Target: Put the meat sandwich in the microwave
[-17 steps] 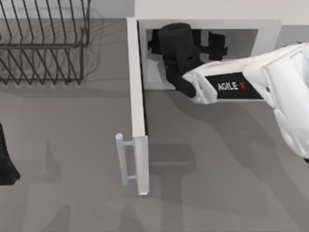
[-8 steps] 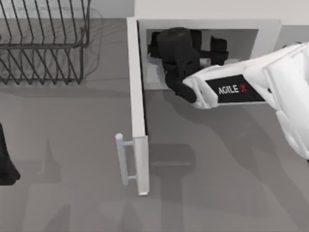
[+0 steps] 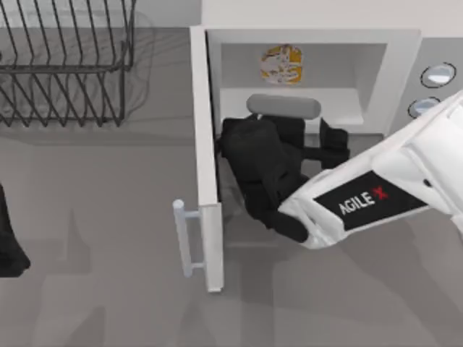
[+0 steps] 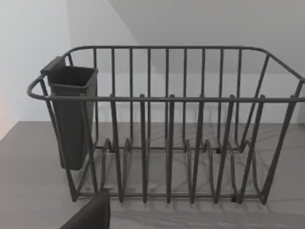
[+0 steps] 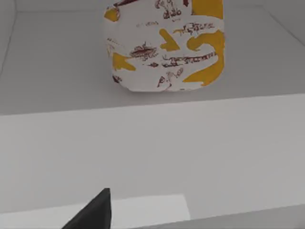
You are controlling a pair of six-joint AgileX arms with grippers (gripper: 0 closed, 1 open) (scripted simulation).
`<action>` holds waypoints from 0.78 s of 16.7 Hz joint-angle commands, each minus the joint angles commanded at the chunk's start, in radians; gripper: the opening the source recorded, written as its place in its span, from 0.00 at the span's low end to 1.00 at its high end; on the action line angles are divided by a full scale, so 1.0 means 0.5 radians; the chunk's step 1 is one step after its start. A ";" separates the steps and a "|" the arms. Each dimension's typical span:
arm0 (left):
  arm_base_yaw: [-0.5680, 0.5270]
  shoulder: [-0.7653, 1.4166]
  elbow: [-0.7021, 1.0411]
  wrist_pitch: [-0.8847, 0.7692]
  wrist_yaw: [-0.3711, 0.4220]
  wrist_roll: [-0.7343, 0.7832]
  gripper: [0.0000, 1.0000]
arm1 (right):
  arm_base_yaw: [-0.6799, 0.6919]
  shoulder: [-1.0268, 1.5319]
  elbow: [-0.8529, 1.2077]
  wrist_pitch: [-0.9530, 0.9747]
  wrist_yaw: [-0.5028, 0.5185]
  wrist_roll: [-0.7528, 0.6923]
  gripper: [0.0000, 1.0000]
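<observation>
Step in hand: the meat sandwich [image 3: 281,63] lies on the floor of the microwave [image 3: 394,54] cavity, deep toward the back wall, free of any grip; placing looks done.
Right gripper [image 3: 289,134]: just outside the cavity mouth, beside the open door [image 3: 205,144]; whether its fingers are spread I cannot tell.
Next move: clear the arm, then likely swing the door by its handle [image 3: 185,238].
Left gripper [image 3: 9,246]: parked at the worktop's left edge.
Right wrist view: the sandwich wrapper's print, ahead of the fingers.
Left wrist view: the dish rack [image 4: 167,124] and its cup [image 4: 71,114].
</observation>
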 joint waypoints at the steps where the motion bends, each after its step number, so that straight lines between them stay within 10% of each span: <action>1: 0.000 0.000 0.000 0.000 0.000 0.000 1.00 | 0.044 -0.066 -0.127 0.038 0.041 0.030 1.00; 13: 0.000 0.000 0.000 0.000 0.000 0.000 1.00 | 0.168 -0.320 -0.423 0.076 0.174 0.120 1.00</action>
